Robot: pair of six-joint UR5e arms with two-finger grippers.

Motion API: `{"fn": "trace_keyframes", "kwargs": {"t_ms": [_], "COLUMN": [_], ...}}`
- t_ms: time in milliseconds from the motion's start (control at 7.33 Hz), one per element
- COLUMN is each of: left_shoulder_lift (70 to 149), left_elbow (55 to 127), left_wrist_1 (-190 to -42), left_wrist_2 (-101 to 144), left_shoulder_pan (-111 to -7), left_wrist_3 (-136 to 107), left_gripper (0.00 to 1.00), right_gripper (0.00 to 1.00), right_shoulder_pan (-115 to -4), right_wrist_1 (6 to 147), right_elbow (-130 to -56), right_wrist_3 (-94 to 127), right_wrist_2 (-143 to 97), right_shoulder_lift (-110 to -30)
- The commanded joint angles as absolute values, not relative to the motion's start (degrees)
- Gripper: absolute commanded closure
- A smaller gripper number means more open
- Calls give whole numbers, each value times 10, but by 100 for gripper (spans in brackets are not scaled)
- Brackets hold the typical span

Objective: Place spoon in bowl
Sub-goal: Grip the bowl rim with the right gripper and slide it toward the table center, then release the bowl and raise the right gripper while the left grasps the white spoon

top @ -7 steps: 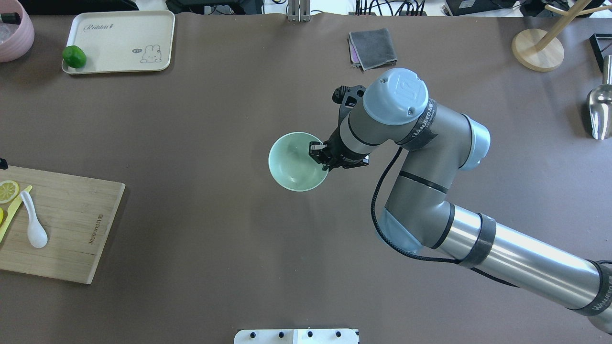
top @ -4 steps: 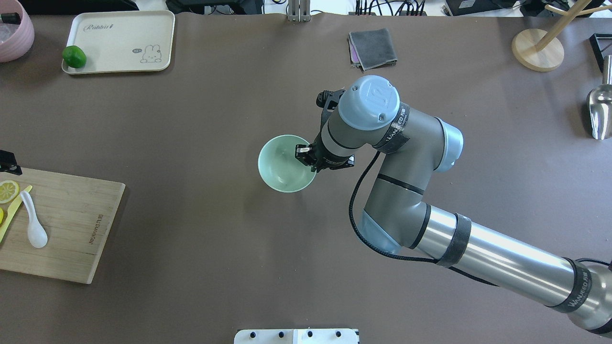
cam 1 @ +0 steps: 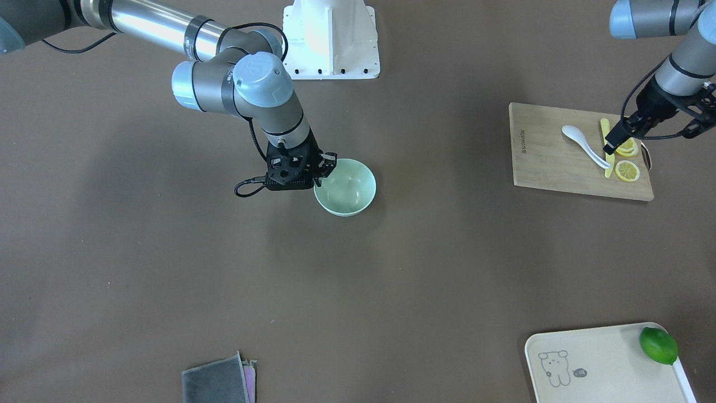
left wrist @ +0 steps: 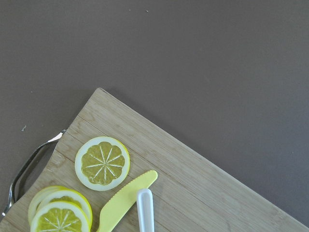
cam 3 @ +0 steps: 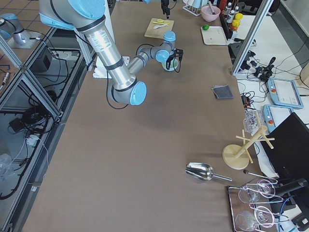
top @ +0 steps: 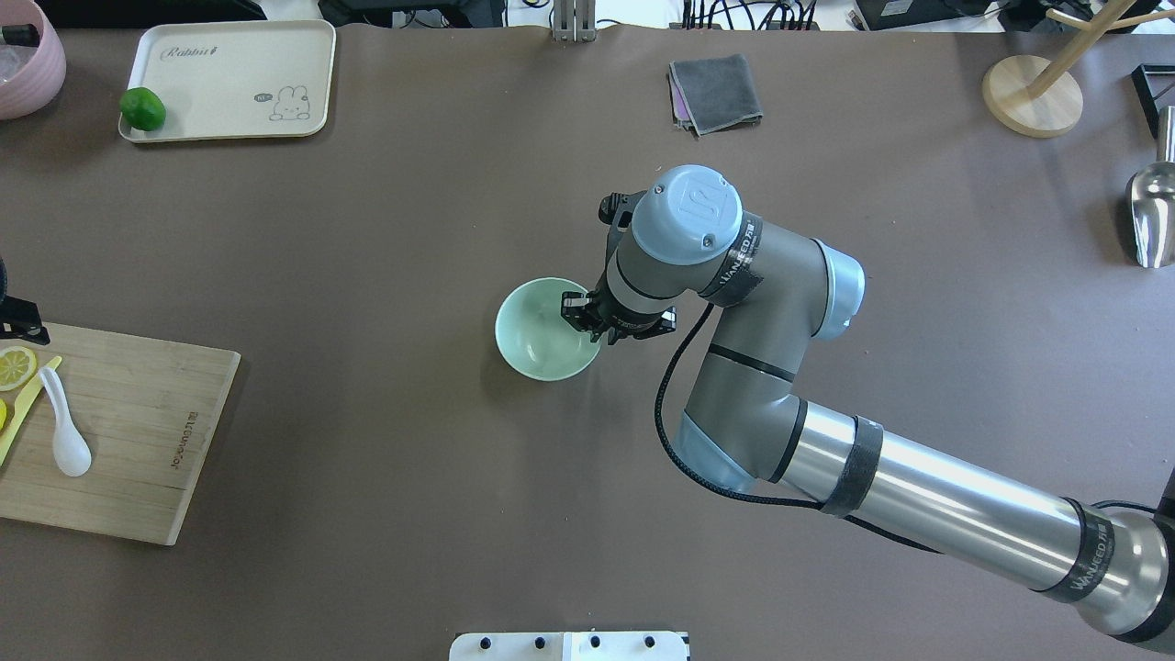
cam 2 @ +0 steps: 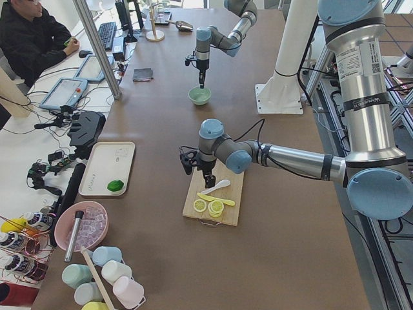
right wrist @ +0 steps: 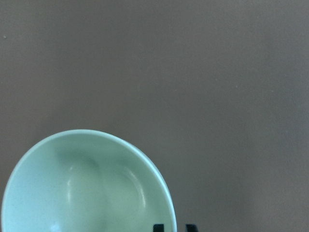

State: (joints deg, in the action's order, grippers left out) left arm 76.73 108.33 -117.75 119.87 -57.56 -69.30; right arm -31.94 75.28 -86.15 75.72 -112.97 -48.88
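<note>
Two arms are engaged, one for each object of the task.

**Front-facing view.** The right gripper (cam 1: 324, 165) is opening at the rim of the mint-green bowl (cam 1: 349, 193). One finger is inside the wall and one outside, a loosening hold that is releasing the bowl where it stands. The white spoon (cam 1: 584, 145) lies well apart from the bowl on a bamboo cutting board (cam 1: 542, 162), scoop end nearer the bowl. Its handle end lies beside a yellow plastic knife (cam 1: 604, 126) and lemon slices (cam 1: 626, 170). The left gripper (cam 1: 612, 146) hangs over that handle end, apparently lined up for a pick. Whether its jaws are parted cannot be told.

**Overhead view.** The bowl stands upright and empty. The spoon is far from it, toward the robot's left, and not yet lifted.

**Left side view.** The near arm reaches down over the spoon, and the bowl sits far beyond it under the far arm.

**Left wrist view.** Only the spoon's handle tip shows, touching or just beside the knife. No fingers appear, so this view does not show whether the left pincer is open.

**Right wrist view.** Two dark fingertips (right wrist: 158, 227) straddle the bowl's rim, consistent with a grasp being released.

The task appears to be at an early stage, with the pick-up yet to come.
</note>
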Motion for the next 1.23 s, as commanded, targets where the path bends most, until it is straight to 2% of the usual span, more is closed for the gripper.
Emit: {"fn": "trace_keyframes", "kwargs": {"t_ms": [0, 273, 818, 1091], "left_shoulder_lift": [766, 767, 758, 745], "left_elbow": [1079, 1079, 1048, 1049], "left_wrist_1": [-1179, -1180, -1253, -1266], "left_wrist_2": [1183, 1153, 1132, 1133], "left_shoulder_pan": [-563, -517, -454, -440], "left_wrist_3": [-712, -771, -853, -869], "left_gripper": [2, 2, 2, 2], "right_gripper": [0, 0, 0, 0], "right_shoulder_pan": [-364, -410, -424, -433], "right_wrist_1": [756, 759, 759, 765], "right_elbow": [-879, -928, -1013, -1017], "right_wrist_3": [752, 739, 644, 643], "right_wrist_2": [-1163, -1222, -1201, -1203], "right_shoulder_lift": [-490, -515, -577, -584]}}
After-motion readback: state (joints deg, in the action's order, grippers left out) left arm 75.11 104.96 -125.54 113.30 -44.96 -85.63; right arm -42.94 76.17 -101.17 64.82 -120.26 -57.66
